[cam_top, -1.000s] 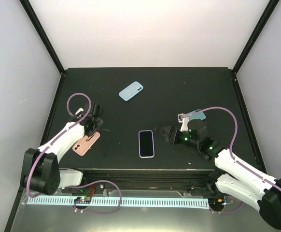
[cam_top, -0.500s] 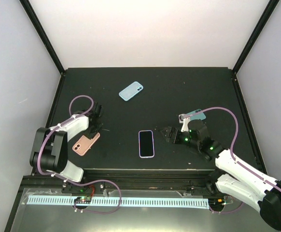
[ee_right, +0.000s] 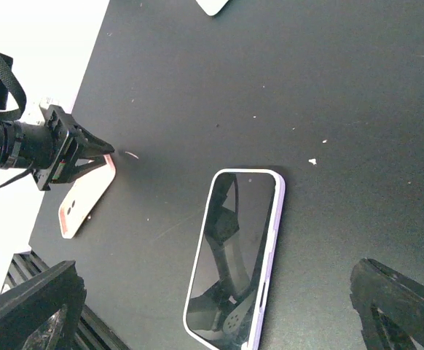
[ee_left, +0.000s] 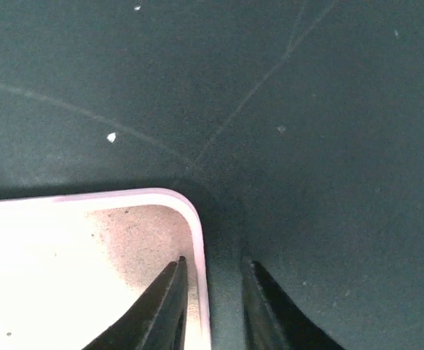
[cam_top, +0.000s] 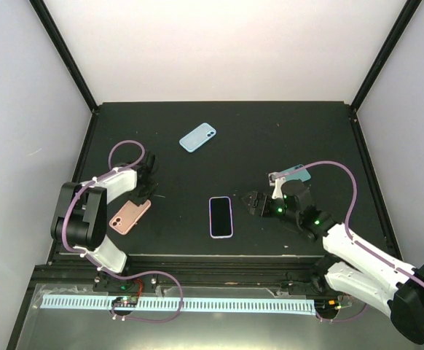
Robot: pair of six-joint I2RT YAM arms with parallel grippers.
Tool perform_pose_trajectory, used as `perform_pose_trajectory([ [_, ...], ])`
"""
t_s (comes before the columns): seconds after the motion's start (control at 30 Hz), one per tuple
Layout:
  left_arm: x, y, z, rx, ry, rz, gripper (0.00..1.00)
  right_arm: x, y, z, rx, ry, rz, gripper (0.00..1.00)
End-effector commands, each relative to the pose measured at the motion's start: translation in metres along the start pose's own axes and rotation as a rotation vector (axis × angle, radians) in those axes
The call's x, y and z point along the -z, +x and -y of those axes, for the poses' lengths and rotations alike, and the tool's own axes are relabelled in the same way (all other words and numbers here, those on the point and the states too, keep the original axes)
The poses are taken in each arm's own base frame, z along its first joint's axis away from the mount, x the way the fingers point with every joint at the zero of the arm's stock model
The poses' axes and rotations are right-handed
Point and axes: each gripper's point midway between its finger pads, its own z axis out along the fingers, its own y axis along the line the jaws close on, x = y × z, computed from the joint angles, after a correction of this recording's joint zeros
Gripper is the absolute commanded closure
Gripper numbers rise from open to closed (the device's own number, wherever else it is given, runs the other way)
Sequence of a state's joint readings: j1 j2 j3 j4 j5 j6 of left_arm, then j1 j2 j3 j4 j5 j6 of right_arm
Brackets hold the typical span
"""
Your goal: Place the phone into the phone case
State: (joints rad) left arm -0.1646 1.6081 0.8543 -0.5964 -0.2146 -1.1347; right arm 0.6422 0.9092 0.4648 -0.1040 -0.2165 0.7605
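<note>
The phone [cam_top: 221,216] lies screen up at the table's front middle, with a lilac rim; it also shows in the right wrist view [ee_right: 234,255]. A pink phone case [cam_top: 129,216] lies open side up at the front left. My left gripper [cam_top: 146,191] is low at the case's far right corner. In the left wrist view the left gripper [ee_left: 212,273] is narrowly open astride the case's rim [ee_left: 197,233], one finger inside and one outside. My right gripper [cam_top: 254,203] is wide open and empty just right of the phone, and in its own view [ee_right: 216,281] it hangs over the phone.
A light-blue phone case [cam_top: 197,137] lies at the back middle. Another light-blue item [cam_top: 298,173] lies behind my right wrist. Black frame posts stand at the table's back corners, and a rail runs along the near edge.
My left arm's elbow has moved forward, while its gripper has come down at the pink case's corner. My right gripper has hardly moved. The phone and the cases lie as before.
</note>
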Motion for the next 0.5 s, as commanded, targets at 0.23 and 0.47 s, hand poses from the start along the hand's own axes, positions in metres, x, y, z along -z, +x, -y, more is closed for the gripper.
perform_pose_trajectory([
  [0.23, 0.001, 0.022, 0.028, -0.15, 0.153, -0.12, 0.98, 0.006, -0.018, -0.01, 0.022, -0.008, 0.057, 0.0],
  [0.47, 0.026, 0.043, 0.054, -0.353, 0.325, -0.117, 0.99, 0.014, -0.022, -0.01, 0.037, 0.005, 0.075, 0.0],
])
